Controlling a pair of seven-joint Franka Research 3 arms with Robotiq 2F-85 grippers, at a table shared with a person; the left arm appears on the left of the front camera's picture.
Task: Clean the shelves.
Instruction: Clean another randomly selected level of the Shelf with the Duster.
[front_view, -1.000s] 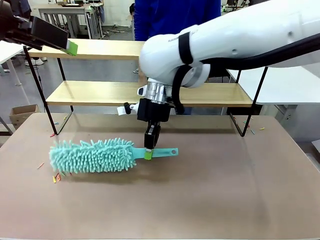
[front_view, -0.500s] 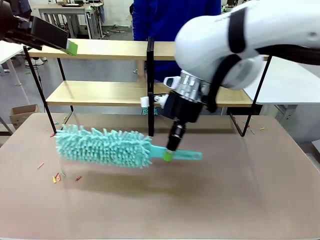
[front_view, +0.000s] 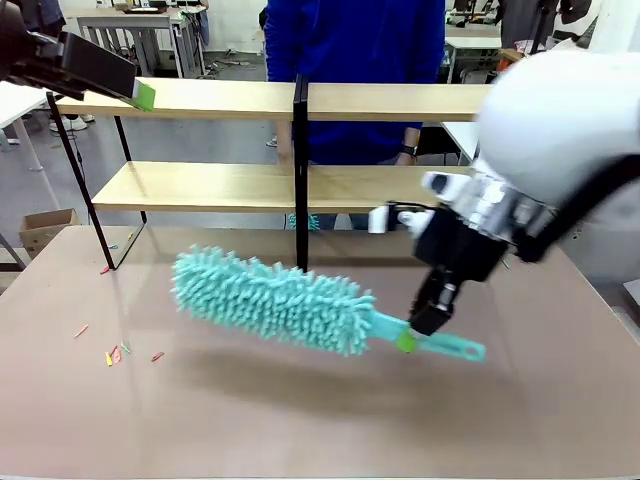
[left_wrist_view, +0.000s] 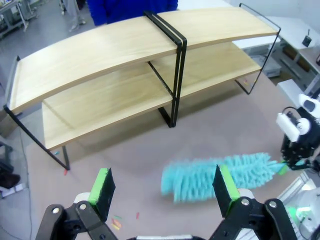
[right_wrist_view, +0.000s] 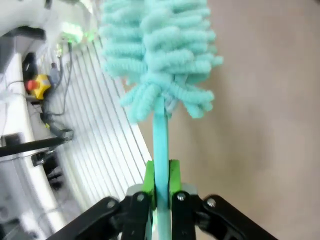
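Front view, left to right: the left pincer (front_view: 140, 95) hangs beside the top board, pads apart, holding nothing. The 2-tier light-wood shelves in a thin black frame (front_view: 220, 185) span the brown tabletop (front_view: 250, 410). The right pincer (front_view: 412, 335) is clamped on the fluffy teal duster (front_view: 270, 300), lifted clear. Raise it level, then sweep each board lengthwise with light pressure, avoiding the central post.

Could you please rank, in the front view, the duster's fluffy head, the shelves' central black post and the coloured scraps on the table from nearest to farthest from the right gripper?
From the right gripper:
1. Duster's fluffy head, just to its left.
2. Central black post, behind, further left.
3. Coloured scraps, at the table's far left.
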